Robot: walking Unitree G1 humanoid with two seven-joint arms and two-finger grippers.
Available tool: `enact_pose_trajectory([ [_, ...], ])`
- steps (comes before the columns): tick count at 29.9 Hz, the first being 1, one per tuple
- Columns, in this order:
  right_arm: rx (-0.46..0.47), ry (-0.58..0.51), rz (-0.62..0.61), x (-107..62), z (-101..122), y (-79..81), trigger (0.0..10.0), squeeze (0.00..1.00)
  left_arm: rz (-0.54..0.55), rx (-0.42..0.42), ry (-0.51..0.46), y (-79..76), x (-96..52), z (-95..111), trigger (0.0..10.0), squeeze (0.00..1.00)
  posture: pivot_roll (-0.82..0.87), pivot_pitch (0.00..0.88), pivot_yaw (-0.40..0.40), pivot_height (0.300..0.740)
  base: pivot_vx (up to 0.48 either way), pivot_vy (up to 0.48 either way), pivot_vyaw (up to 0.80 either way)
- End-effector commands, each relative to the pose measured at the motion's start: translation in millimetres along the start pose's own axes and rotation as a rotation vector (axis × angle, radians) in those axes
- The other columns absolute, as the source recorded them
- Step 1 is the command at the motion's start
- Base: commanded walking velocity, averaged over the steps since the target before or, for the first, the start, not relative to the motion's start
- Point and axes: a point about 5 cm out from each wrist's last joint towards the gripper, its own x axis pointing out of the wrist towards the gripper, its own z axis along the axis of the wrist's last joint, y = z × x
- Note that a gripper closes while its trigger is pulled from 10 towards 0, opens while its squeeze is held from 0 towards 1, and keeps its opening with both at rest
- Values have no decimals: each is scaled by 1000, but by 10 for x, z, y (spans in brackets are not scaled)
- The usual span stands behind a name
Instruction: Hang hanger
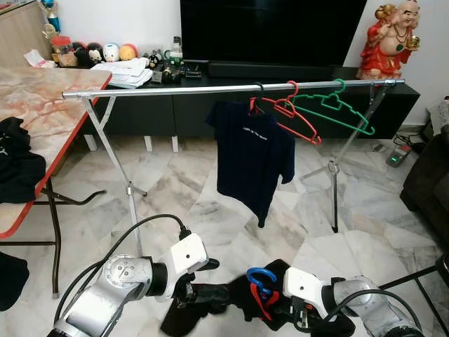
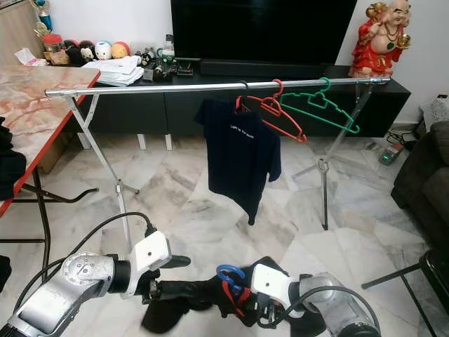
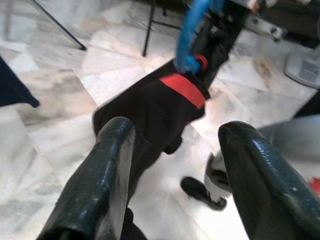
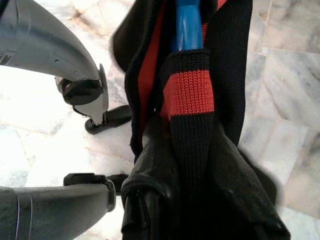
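Blue plastic hanger (image 1: 261, 279) with its hook upward, carrying a black garment (image 1: 231, 298) with red trim at the collar, held low above the marble floor, well below the silver clothes rail (image 1: 210, 88), in front of the hanging navy shirt

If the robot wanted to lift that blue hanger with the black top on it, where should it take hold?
Probably by the neck just under the blue hanger's hook, coming from below and the robot's side. The hook curls free above the black garment's red-striped collar, so it must stay bare to catch the rail; the arms are buried in cloth. The right gripper seems to be there already, its fingers closed on the black cloth.
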Motion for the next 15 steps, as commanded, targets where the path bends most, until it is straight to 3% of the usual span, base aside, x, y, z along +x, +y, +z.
enact_pose_trajectory([
  [1, -36, -51, 4, 11, 121, -31, 0, 0, -36, 10, 41, -33, 23, -65, 10000, 1000, 63, 65, -39, 740, 0, 0, 0],
  [5, -97, -71, 33, 24, 225, -30, 0, 0, -72, 36, 127, -69, 69, -189, 10000, 1000, 59, 66, -39, 740, 0, 0, 0],
  [13, -138, -125, 82, -12, 351, 4, 0, 0, -22, 50, 132, -21, 143, -214, 10000, 1000, 46, 67, -30, 740, 0, 0, 0],
  [14, -146, -129, 95, -12, 366, 19, 0, 0, -4, 57, 139, 2, 159, -220, 10000, 671, 47, 67, -31, 740, 0, 0, 0],
  [15, -146, -129, 95, -12, 366, 19, 0, 0, -4, 57, 139, 2, 159, -220, 10000, 671, 47, 67, -31, 740, 0, 0, 0],
])
